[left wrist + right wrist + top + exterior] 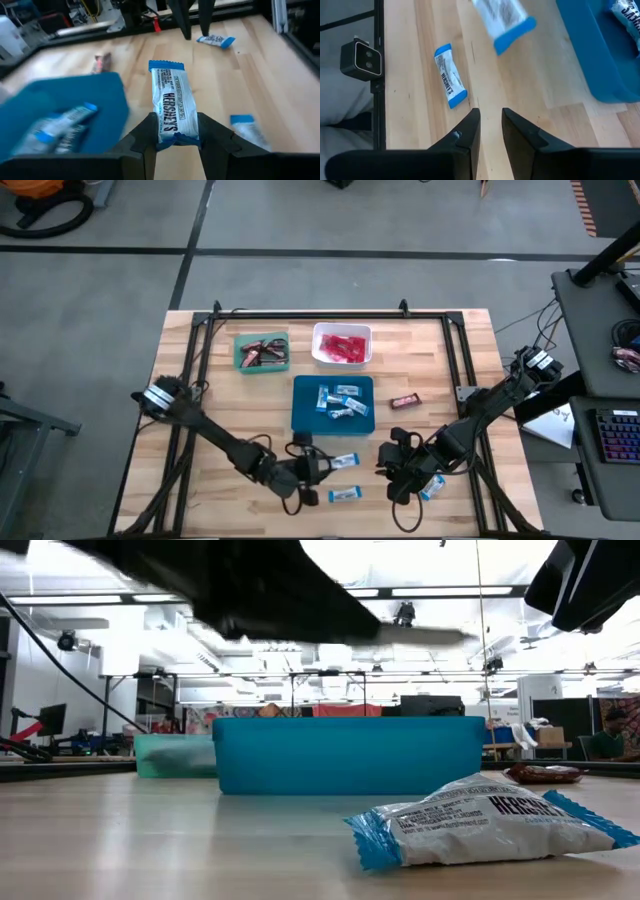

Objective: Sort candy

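The green tray (262,352) holds dark brown bars, the white tray (342,345) red packets, and the blue tray (332,404) several blue-and-white bars. The left gripper (176,131), above the table just in front of the blue tray, clenches a blue-and-white bar (172,105) by one end, its long axis running straight out from the fingers. The right gripper (490,126) holds nothing, its fingers nearly together above bare wood. One brown bar (404,400) lies beside the blue tray.
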Controlling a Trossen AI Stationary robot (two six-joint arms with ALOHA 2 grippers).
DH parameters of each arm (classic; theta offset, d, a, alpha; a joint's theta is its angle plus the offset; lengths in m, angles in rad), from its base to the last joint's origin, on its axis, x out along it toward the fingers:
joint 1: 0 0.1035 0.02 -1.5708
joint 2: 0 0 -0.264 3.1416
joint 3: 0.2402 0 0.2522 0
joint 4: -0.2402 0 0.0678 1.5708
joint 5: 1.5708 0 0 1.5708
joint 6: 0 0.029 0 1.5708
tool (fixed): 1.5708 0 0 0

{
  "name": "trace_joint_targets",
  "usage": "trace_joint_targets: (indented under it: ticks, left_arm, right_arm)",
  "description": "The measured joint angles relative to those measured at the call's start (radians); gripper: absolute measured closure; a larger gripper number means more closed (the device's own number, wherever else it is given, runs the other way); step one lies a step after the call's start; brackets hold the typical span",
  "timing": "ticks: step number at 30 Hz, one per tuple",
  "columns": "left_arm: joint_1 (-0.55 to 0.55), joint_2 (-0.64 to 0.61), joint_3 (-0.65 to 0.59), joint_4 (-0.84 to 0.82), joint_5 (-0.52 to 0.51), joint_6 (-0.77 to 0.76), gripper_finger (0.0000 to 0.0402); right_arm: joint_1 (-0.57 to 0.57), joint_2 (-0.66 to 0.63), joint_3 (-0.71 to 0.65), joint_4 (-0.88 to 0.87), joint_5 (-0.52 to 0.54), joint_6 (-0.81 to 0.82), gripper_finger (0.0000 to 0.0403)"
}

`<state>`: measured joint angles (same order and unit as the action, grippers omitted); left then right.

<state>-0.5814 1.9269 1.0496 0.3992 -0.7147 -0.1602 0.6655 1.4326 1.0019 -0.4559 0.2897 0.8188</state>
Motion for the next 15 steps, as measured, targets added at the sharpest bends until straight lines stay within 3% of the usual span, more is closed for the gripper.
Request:
trace_joint_targets:
  ticks: [7,13,15]
  left_arm:
    - [0.049,-0.164,-0.02,-0.244,-0.002,0.119,0.0308]
    - [0.153,-0.248,-0.082,-0.31,0.008,0.172,0.0308]
    - [0.201,-0.256,-0.1,-0.31,0.071,0.181,0.0308]
  right_arm:
    - [0.0,0.0,0.0,0.008,0.0,-0.005,0.0332]
    - [0.0,0.0,0.0,0.014,0.0,-0.007,0.0326]
    - [0.0,0.0,0.0,0.013,0.0,-0.007,0.0326]
